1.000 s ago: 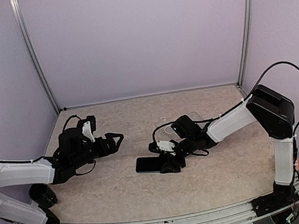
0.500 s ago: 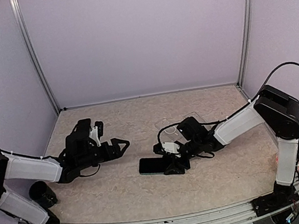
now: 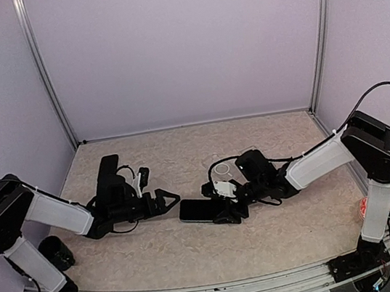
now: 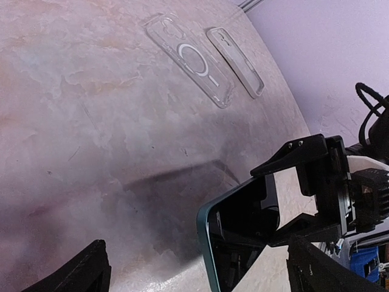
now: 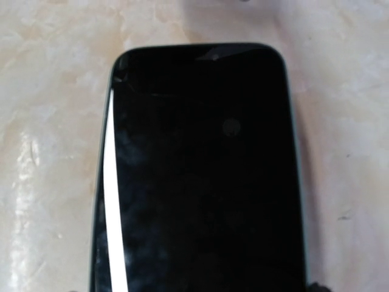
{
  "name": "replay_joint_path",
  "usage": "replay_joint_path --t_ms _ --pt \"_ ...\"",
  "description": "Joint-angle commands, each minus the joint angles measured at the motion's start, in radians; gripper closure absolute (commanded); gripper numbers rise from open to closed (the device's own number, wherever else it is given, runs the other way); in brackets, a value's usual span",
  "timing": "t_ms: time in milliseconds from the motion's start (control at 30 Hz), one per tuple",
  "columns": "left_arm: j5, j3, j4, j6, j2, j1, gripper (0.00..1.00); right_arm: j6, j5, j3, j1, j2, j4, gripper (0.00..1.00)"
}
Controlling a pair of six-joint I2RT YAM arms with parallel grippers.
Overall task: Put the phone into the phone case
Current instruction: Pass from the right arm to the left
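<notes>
The phone [image 3: 193, 210] is a black slab with a teal edge, held off the table by its right end and tilted. My right gripper [image 3: 221, 204] is shut on the phone, one finger on each long side. It fills the right wrist view as the phone [image 5: 200, 170], and my fingers barely show there. My left gripper [image 3: 166, 196] is open, its tips just left of the phone's free end. In the left wrist view the phone [image 4: 243, 225] hangs between my left fingers [image 4: 85, 274] without touching them. The clear phone case [image 4: 191, 58] with its white ring lies flat on the table beyond, also seen as the phone case [image 3: 222, 167].
A second clear shell [image 4: 237, 52] lies beside the phone case, nearer the back wall. A black cylinder [image 3: 53, 254] stands by the left arm's base. Walls close the table at the back and on both sides.
My left arm has swung right and its open gripper now points at the phone's free end. My right gripper has shifted slightly with the phone, whose left end has lifted.
</notes>
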Motion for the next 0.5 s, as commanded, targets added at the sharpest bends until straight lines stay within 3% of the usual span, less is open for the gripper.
replay_joint_path --t_ms 0,467 --pt "0.099 0.036 0.074 -0.018 0.032 -0.011 0.02 -0.015 0.001 -0.018 0.017 -0.055 0.09 0.28" --pt "0.262 0.12 0.123 -0.052 0.17 -0.049 0.08 -0.033 0.02 -0.064 0.034 -0.109 0.141 0.27"
